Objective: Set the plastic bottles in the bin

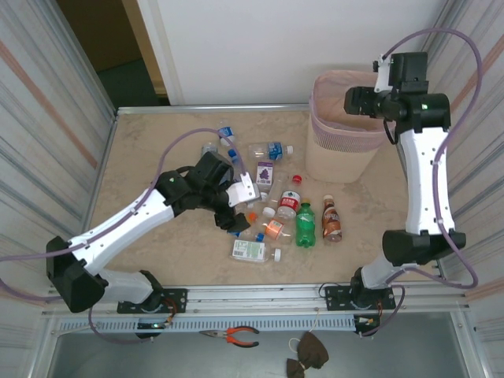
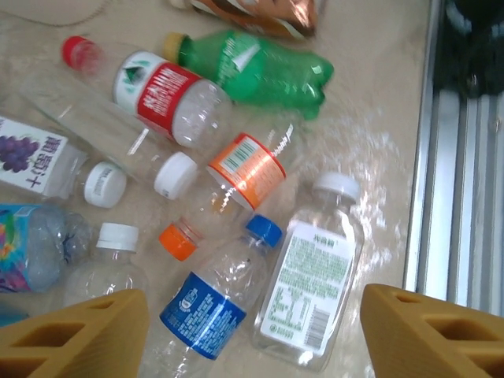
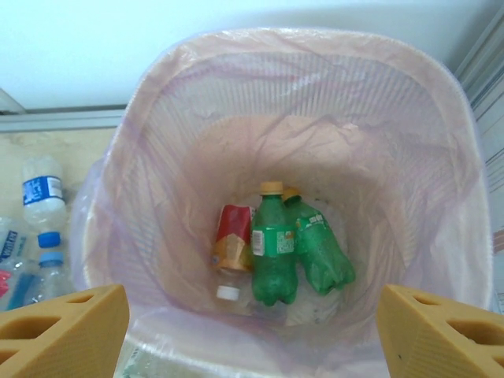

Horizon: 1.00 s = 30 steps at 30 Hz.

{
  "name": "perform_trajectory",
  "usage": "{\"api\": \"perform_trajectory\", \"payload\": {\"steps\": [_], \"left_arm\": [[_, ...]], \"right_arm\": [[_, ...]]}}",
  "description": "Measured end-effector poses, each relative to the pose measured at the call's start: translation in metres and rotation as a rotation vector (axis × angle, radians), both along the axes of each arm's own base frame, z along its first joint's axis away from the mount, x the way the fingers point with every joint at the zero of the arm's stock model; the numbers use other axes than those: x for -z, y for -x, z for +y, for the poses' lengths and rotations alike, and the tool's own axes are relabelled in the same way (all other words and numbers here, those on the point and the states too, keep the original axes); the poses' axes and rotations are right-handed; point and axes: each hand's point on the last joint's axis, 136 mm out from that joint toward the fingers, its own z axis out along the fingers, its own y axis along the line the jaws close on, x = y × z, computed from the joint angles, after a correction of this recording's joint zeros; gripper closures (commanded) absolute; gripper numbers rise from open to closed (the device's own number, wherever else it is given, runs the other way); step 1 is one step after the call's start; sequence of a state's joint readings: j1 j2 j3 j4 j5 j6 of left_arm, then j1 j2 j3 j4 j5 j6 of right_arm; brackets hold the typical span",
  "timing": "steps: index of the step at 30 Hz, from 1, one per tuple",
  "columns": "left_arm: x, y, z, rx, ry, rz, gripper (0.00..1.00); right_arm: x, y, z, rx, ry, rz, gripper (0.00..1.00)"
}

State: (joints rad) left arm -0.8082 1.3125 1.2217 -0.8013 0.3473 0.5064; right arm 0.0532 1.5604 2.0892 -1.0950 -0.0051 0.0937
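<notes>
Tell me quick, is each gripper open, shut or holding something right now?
Left gripper: open, empty, over the clear plastic bottle with blue cap and label.
Right gripper: open, empty, over the pale pink mesh-walled plastic bin.

The pale pink mesh-walled plastic bin (image 1: 339,150) stood upright at the far right of the table (image 1: 157,142), holding two green bottles (image 3: 273,252) and a red-labelled clear bottle (image 3: 231,248) (all resting at its bottom). The remaining plastic bottles (image 1: 276,214) lay scattered mid-table, a green soda bottle (image 1: 305,224) just beside a brown bottle (image 1: 331,220).
</notes>
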Motion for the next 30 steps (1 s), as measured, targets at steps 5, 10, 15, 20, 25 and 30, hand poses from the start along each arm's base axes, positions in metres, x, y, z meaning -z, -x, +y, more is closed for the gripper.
{"api": "perform_trajectory", "payload": {"steps": [5, 10, 15, 20, 25, 30], "left_arm": [[0.02, 0.014, 0.0, 0.18, -0.091, -0.073, 0.26], [0.06, 0.016, 0.006, 0.284, -0.228, -0.095, 0.27], [0.103, 0.04, 0.023, 0.381, -0.346, -0.076, 0.29], [0.132, 0.047, 0.039, 0.384, -0.406, -0.058, 0.28], [0.146, 0.047, 0.041, 0.363, -0.418, -0.074, 0.23], [0.146, 0.04, 0.033, 0.336, -0.394, -0.102, 0.22]], "right_arm": [[-0.003, 0.032, -0.002, 0.003, 0.001, -0.028, 0.18], [0.0, 0.055, -0.008, 0.018, 0.003, -0.045, 0.17], [0.007, 0.069, -0.015, 0.037, 0.004, -0.038, 0.17], [0.013, 0.074, -0.017, 0.043, 0.004, -0.031, 0.17], [0.013, 0.073, -0.017, 0.042, 0.004, -0.033, 0.17], [0.012, 0.073, -0.016, 0.04, 0.002, -0.037, 0.17]]}}
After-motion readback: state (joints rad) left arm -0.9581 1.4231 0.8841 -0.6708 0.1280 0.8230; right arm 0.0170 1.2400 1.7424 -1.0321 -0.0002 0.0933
